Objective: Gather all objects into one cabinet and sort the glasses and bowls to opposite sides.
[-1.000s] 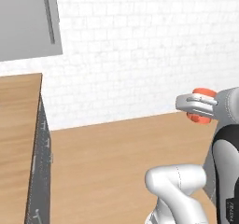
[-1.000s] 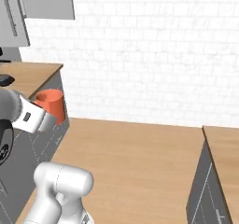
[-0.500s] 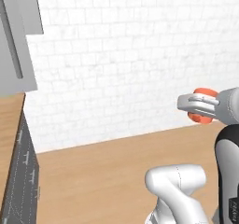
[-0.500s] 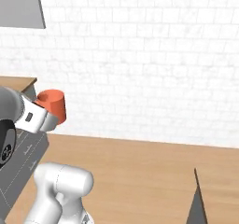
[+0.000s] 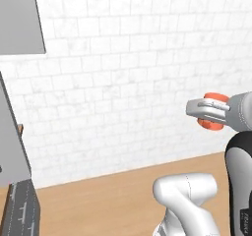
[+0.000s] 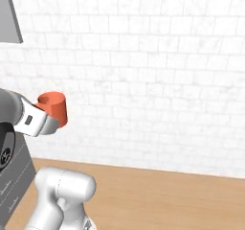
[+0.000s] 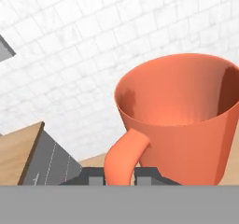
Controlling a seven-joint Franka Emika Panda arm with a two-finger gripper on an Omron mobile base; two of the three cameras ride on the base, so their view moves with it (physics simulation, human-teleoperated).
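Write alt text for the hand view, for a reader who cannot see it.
A salmon-orange cup with a curved handle sits upright and close to the camera, its handle at the gripper, its inside empty. Behind it runs a white brick wall, with the corner of a wooden counter at lower left.

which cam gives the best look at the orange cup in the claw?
Hand view: the orange cup is large there, with open mouth, inside wall and handle all plain. Left base view shows little of the cup behind the claw; right base view shows its rim and side.
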